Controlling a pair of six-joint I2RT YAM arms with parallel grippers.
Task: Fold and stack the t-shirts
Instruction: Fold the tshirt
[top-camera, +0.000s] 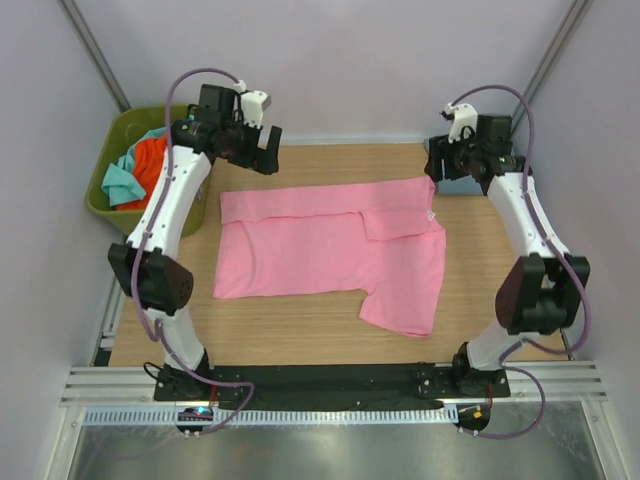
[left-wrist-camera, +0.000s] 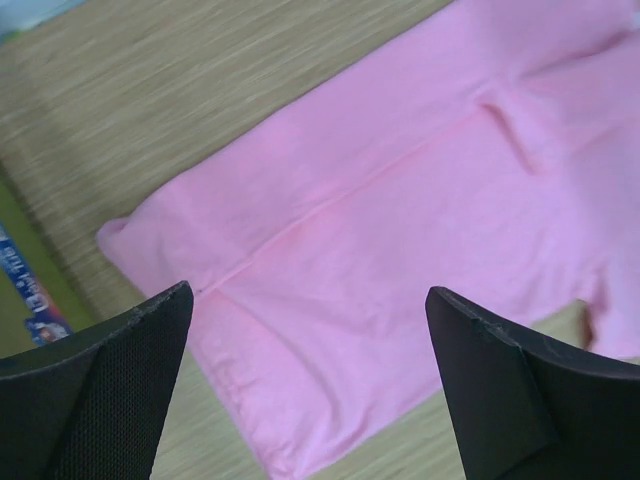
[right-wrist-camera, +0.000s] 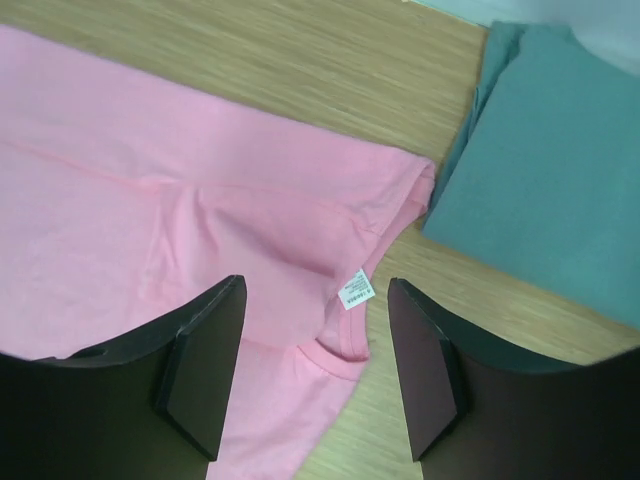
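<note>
- The pink shirt (top-camera: 330, 250) lies spread in the middle of the counter (top-camera: 300, 325), turned sideways with its collar end to the right and its hem to the left.
- Its far long edge is folded over onto the body, with a sleeve flap lying on top near the right end. The near sleeve still sticks out towards the arm bases.
- A small white label (right-wrist-camera: 355, 290) shows at the collar in the right wrist view.
- The blue-grey shirt (right-wrist-camera: 545, 190) lies folded at the far right of the counter, just beside the pink shirt's collar corner. Whether they touch I cannot tell.
- The orange shirt (top-camera: 148, 165) and teal shirt (top-camera: 122, 178) sit crumpled together in the green bin (top-camera: 105, 205), off the counter's far left corner.
- The left end effector (left-wrist-camera: 308, 295) hangs above the pink shirt's far left corner, fingers wide apart and holding nothing.
- The right end effector (right-wrist-camera: 316, 290) hangs above the collar corner, fingers also parted and holding nothing.
</note>
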